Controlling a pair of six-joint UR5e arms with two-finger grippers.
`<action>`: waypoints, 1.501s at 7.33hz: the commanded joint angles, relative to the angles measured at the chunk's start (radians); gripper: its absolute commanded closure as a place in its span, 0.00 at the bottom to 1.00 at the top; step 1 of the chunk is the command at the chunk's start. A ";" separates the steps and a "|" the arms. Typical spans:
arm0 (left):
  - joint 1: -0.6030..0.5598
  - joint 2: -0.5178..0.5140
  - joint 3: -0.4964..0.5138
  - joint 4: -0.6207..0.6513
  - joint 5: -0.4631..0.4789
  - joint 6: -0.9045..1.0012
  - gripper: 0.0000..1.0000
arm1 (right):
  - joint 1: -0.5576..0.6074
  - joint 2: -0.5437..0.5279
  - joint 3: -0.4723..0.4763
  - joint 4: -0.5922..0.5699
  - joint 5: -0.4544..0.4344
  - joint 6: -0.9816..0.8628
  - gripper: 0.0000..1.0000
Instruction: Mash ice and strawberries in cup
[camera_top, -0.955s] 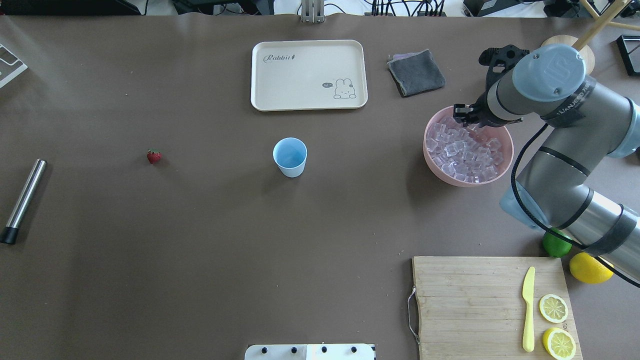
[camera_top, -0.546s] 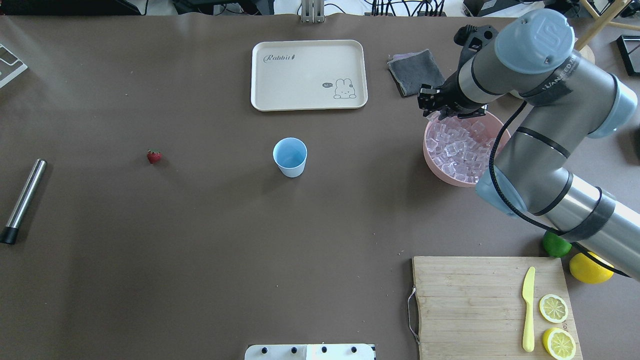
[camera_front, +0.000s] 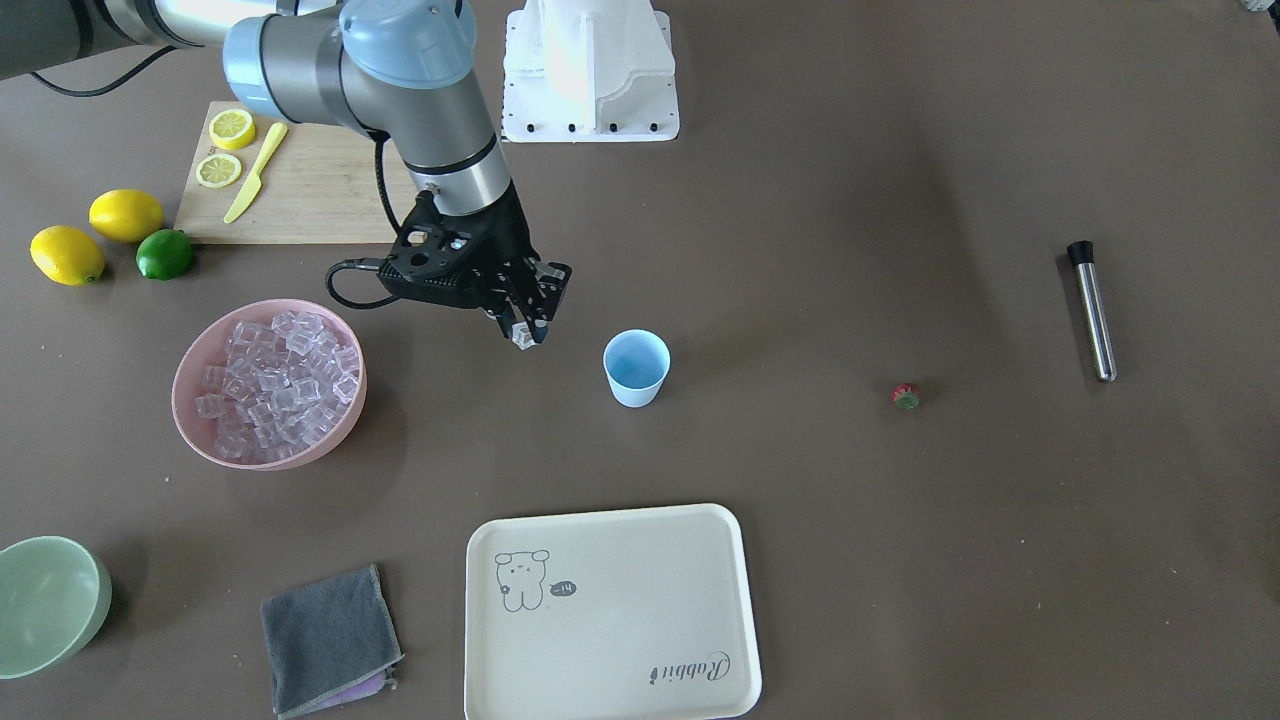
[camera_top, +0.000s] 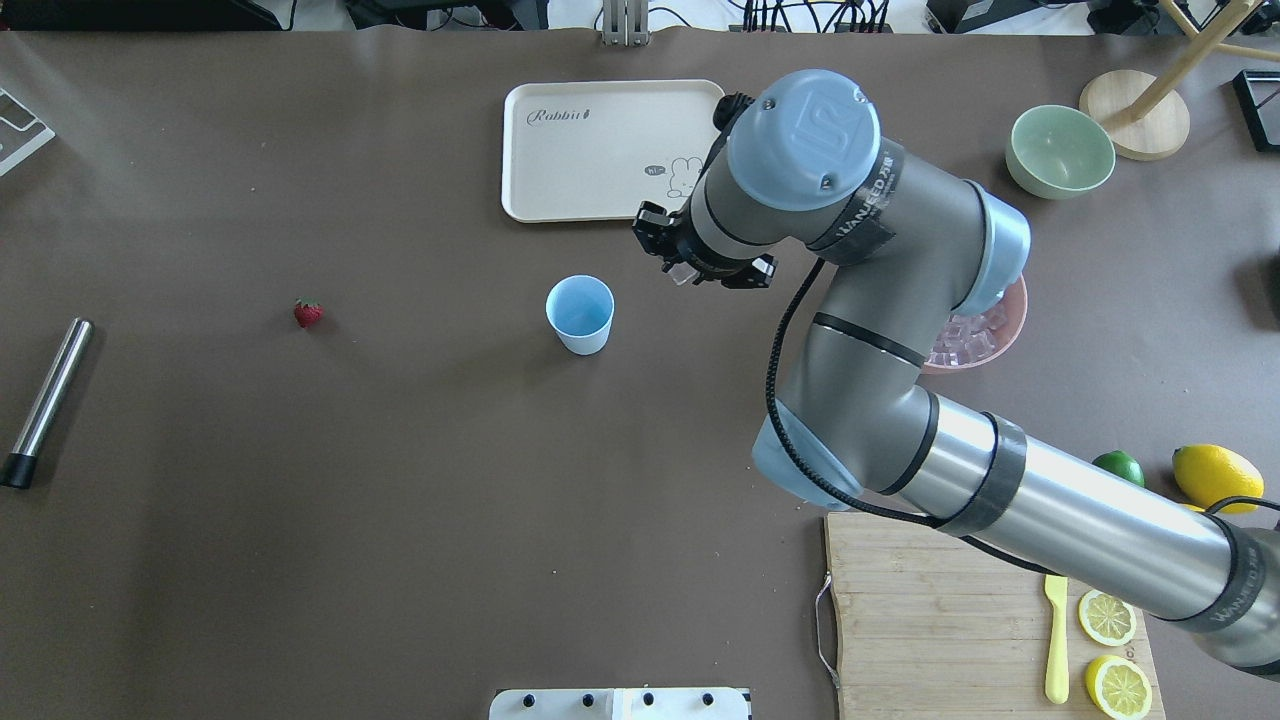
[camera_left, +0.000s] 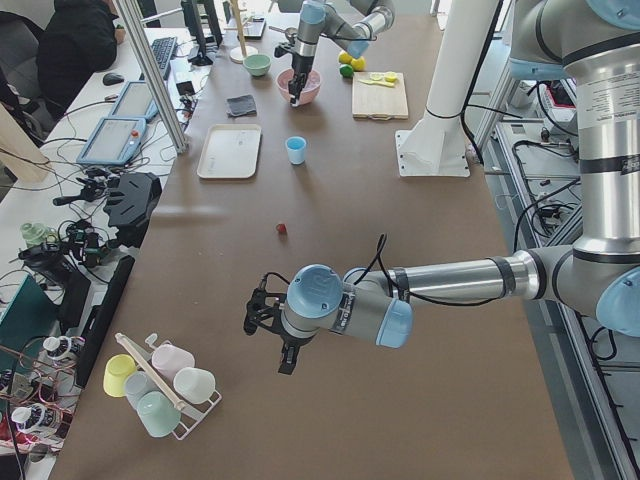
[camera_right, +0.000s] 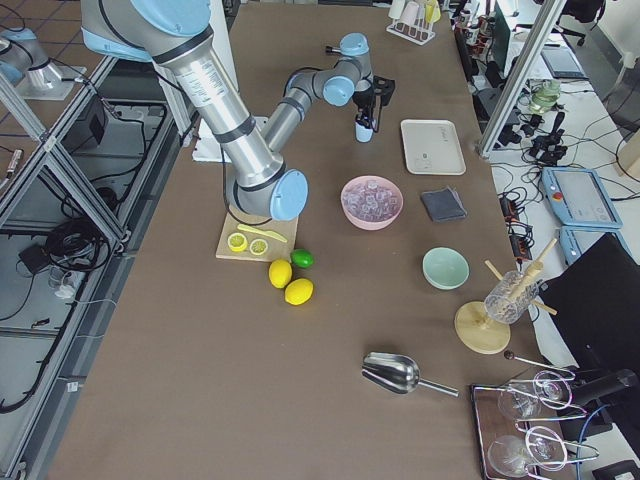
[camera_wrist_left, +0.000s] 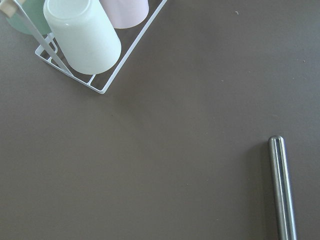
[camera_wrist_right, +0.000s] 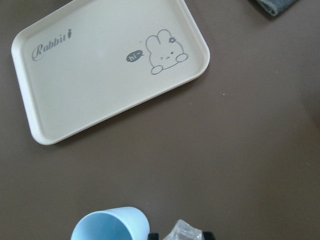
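Blue cup (camera_top: 580, 313), right tool (camera_top: 690, 268) nearby pinching ice cube (camera_top: 682, 273)

Cup (camera_top: 580, 313) stood mid-table, tray (camera_top: 600, 150) beyond it, strawberry (camera_top: 308, 313) well apart to the robot's left, metal rod (camera_top: 47, 400) farther left still. Bowl (camera_front: 300, 460) holding ice (camera_front: 275, 385) lay to the cup's right, cloth (camera_front: 330, 635) and second bowl (camera_top: 1060, 150) beyond that; cutting board (camera_top: 930, 620) at near right bore knife (camera_top: 1056, 650) and lemon halves (camera_top: 1107, 617).
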 joint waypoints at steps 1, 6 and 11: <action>0.001 -0.011 0.011 0.001 0.000 0.001 0.02 | -0.073 0.095 -0.133 0.157 -0.032 0.013 0.85; 0.001 -0.012 0.018 0.001 0.000 0.003 0.02 | -0.086 0.071 -0.199 0.299 -0.119 0.004 0.82; 0.001 -0.020 0.025 0.001 0.000 0.001 0.02 | -0.055 -0.030 -0.097 0.287 -0.084 -0.033 0.04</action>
